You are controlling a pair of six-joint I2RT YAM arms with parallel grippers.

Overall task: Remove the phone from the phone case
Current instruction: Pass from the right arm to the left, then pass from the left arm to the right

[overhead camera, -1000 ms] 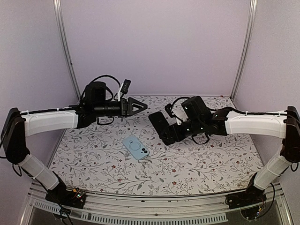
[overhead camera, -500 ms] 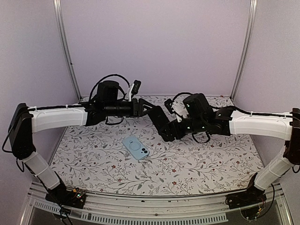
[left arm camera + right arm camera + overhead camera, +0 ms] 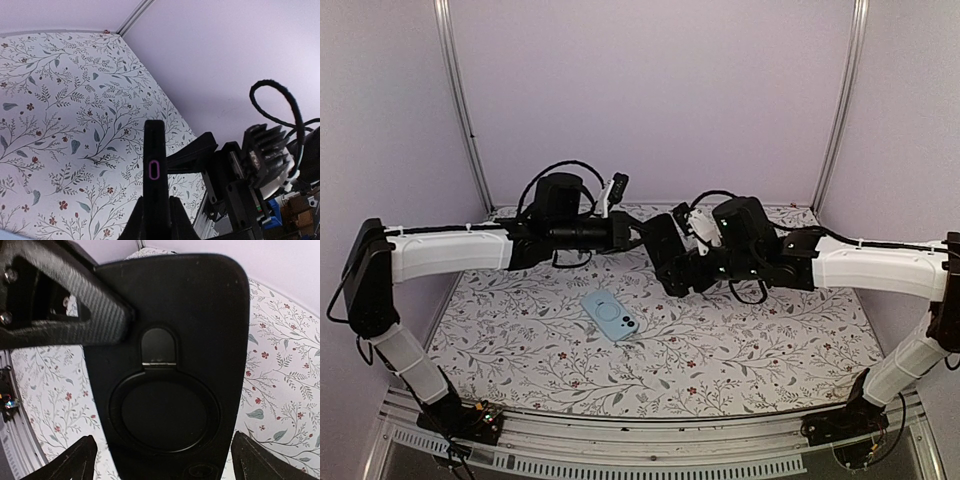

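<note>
A black phone case (image 3: 665,255) with a round ring on its back hangs in the air between both arms. My left gripper (image 3: 638,236) is shut on its far edge. In the left wrist view the case (image 3: 154,150) stands edge-on, clamped between that gripper's (image 3: 155,212) fingers. The right gripper (image 3: 166,460) is open. Its fingertips stand on either side of the case (image 3: 170,340), a little apart from it. The light blue phone (image 3: 611,315) lies flat on the table, back up, below the grippers.
The floral table cover (image 3: 750,340) spreads under both arms. Lilac walls and metal frame posts (image 3: 460,100) close in the back and sides. My left gripper's finger (image 3: 65,315) crosses the upper left of the right wrist view.
The left arm reached right to the case and its jaws closed on the case's edge. The right jaws widened off the case, which shifted slightly up and right.
</note>
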